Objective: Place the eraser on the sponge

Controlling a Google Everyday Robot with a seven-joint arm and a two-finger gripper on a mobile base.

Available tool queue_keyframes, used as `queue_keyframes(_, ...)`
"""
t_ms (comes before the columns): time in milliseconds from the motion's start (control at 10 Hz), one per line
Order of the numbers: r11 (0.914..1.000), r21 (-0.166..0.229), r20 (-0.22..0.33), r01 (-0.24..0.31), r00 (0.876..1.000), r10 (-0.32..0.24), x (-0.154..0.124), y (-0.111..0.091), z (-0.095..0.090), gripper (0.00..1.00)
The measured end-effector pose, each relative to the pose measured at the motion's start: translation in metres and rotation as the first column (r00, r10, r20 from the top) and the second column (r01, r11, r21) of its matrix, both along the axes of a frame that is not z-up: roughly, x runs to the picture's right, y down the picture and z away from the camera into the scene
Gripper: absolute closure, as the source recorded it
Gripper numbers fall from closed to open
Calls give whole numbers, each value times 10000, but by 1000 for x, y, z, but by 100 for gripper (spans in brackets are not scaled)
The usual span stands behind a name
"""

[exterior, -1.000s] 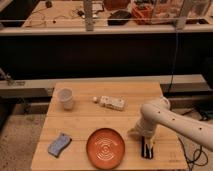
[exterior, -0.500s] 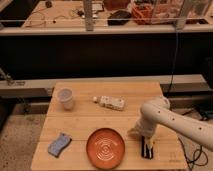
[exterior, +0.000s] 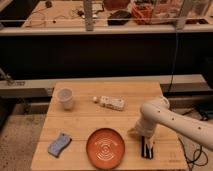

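Observation:
The sponge (exterior: 59,144), a small blue-grey pad with wavy edges, lies flat near the front left corner of the wooden table (exterior: 80,125). A whitish speckled bottle lies on its side at the back centre of the table with its round cap at the left. My gripper (exterior: 146,149) hangs from the white arm (exterior: 165,117) at the front right, pointing down at the tabletop, right of the orange plate (exterior: 105,147). It is right at the eraser, a black-and-white block, and far from the sponge.
A white cup (exterior: 65,97) stands upright at the back left of the table. The orange plate sits front centre, between sponge and gripper. Behind the table runs a dark bench with a cluttered shelf.

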State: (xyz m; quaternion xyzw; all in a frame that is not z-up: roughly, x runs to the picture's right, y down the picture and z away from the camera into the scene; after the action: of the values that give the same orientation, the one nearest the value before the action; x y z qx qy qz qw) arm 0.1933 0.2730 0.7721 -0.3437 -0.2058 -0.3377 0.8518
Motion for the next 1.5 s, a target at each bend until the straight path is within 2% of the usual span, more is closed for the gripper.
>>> queue_keyframes(1500,9999,157,-49,-32,10000,33,-3,-2,-3,20)
